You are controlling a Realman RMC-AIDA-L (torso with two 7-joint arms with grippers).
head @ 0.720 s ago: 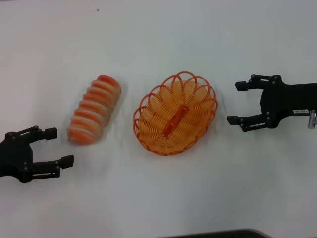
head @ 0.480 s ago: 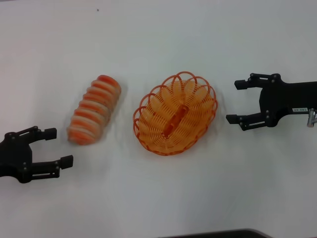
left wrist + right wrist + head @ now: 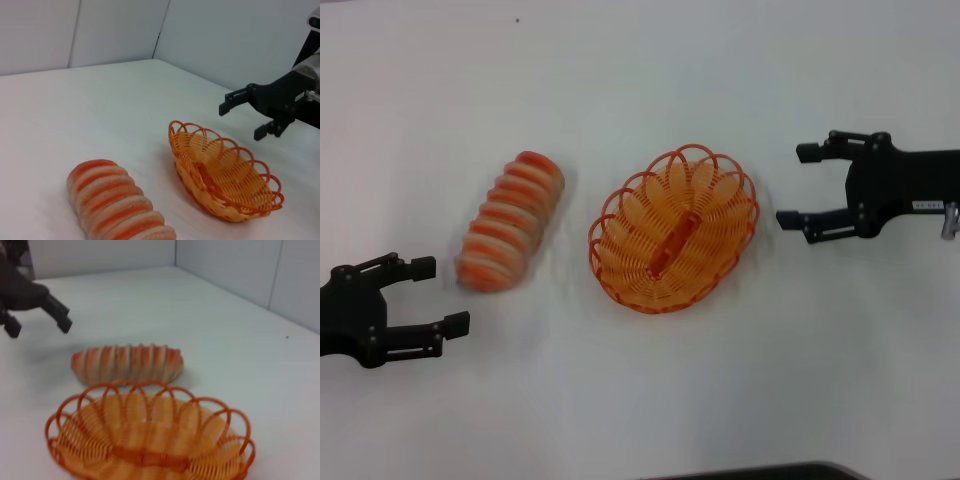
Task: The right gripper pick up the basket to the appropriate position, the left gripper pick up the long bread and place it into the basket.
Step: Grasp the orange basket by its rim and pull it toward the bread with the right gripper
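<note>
Basket (image 3: 673, 230) sits mid-bench, empty; right pincer (image 3: 799, 186) spread just beside its rim, lined up to grab. Long bread (image 3: 510, 222) lies beside; left pincer (image 3: 438, 295) spread near it, waiting.

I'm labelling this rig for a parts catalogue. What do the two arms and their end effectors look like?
Both are matte black two-fingered claws with small screw heads at the joints. The right end effector sits on a black arm bearing a small white label. The left end effector has the same build; no label shows on it.
</note>
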